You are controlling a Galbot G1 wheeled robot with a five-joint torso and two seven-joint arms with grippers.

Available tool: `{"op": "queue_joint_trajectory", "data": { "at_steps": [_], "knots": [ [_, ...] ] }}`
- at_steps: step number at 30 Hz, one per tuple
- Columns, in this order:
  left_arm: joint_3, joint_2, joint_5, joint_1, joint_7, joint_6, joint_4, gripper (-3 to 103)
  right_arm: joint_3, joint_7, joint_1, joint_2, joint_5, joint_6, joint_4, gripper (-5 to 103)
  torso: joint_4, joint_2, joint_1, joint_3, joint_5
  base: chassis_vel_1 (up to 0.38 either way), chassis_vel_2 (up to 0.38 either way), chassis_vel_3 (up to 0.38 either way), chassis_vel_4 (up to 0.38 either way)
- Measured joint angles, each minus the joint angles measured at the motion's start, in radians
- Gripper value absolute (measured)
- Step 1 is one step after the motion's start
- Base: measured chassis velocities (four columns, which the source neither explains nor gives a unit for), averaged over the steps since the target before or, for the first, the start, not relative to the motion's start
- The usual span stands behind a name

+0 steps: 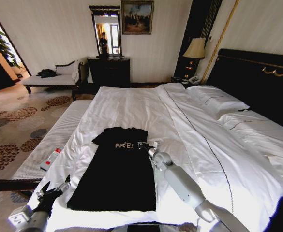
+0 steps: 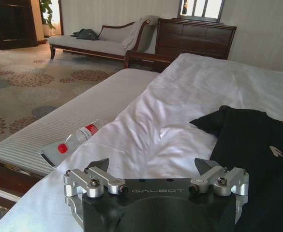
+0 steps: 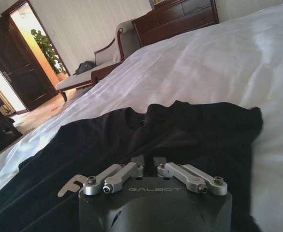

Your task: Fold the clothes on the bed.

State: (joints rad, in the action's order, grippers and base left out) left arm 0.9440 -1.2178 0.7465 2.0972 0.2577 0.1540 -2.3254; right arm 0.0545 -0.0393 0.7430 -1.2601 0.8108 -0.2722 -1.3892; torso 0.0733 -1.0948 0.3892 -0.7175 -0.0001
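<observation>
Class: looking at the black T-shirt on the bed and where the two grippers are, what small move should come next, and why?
Probably bring the open left gripper to the T-shirt hem corner: it hangs beside the bed edge, off the cloth, while the right gripper is shut at the sleeve.

The bed (image 1: 131, 104) carries a black T-shirt (image 1: 117, 171) spread flat just left of the right gripper (image 1: 142, 145), with pillows (image 1: 217, 102) beyond it.
</observation>
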Motion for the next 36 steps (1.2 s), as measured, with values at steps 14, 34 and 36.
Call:
{"op": "queue_joint_trajectory", "data": {
  "at_steps": [14, 34, 36],
  "knots": [
    [-0.023, 0.004, -0.004, -0.023, 0.005, 0.007, 0.003, 99, -0.084, -0.003, 0.116, 0.061, -0.015, 0.03, -0.15, 65, 0.0001, 0.0, 0.0, 0.0, 0.0001, 0.0, 0.0, 0.0, 0.0],
    [-0.041, 0.042, -0.002, -0.074, 0.02, 0.018, 0.023, 99, -0.125, -0.007, 0.121, 0.097, -0.142, 0.121, -0.019, 100, -0.0001, 0.0, 0.0, 0.0, 0.0001, 0.0, 0.0, 0.0, 0.0],
    [-0.041, 0.054, 0.011, -0.09, 0.024, 0.022, 0.032, 99, -0.131, -0.011, 0.129, 0.105, -0.138, 0.119, -0.028, 100, 0.0, 0.0, 0.0, 0.0, 0.0001, 0.0, 0.0, 0.0, 0.0]
  ]
}}
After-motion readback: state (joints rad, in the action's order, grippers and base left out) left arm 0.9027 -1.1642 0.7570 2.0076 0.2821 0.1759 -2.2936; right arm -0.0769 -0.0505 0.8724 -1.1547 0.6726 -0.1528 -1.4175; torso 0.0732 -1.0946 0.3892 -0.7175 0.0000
